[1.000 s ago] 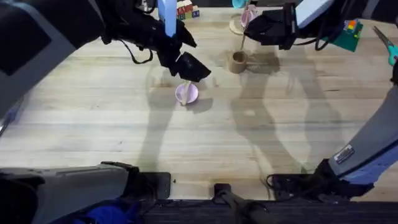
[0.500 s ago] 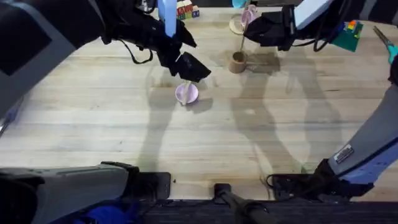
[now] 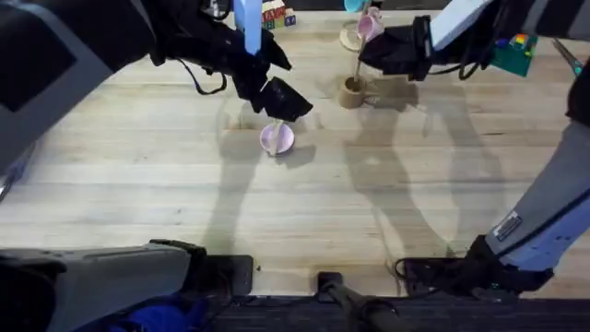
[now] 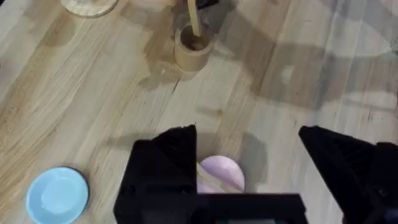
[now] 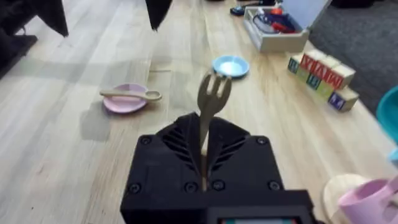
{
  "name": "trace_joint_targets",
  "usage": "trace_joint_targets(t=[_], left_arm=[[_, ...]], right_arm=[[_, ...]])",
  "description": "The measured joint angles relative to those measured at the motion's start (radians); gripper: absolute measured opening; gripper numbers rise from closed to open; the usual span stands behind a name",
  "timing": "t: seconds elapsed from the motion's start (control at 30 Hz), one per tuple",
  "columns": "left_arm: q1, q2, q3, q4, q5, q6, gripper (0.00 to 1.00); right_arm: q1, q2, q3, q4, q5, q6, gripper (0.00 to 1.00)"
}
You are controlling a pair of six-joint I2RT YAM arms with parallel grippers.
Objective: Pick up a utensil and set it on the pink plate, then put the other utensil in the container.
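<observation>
- The right gripper (image 3: 369,57) is pinched shut on the small pale wooden fork (image 5: 212,99), prongs up, its slim handle angling down toward the small tan-brown cylindrical cup (image 3: 351,91) near the far edge of the bench.
- From the left wrist view the handle's lower end sits at or just inside the cup (image 4: 191,48); whether it touches the bottom, I cannot tell.
- The risk, as I judge it: the cup looks light and narrow, so a sideways nudge from the slanted handle could tip it or slide it across the bench.
- Let go too high and the fork could lever over the rim and clatter out; the pronged head is the heavier-looking end and it stands well above the cup.
- The pink mug (image 5: 367,199) on its round coaster stands just beyond the cup, so a wide retreat could clip it.
- The small pale wooden spoon (image 5: 129,94) already lies across the small round pale pink plate (image 5: 118,104), bowl over one rim, mid-bench.
- The left gripper (image 4: 249,162) hangs above that plate, fingers spread wide and holding nothing.
- A light blue round plate (image 4: 57,194) sits apart from the pink one, untouched.
</observation>
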Motion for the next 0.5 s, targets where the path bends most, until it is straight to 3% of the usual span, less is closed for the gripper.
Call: trace_joint_targets(t=[0.5], left_arm=[[0.0,0.0,0.0,0.0,0.0,0.0,0.993]], right_arm=[[0.0,0.092,0.0,0.004,0.004,-0.007,0.031]])
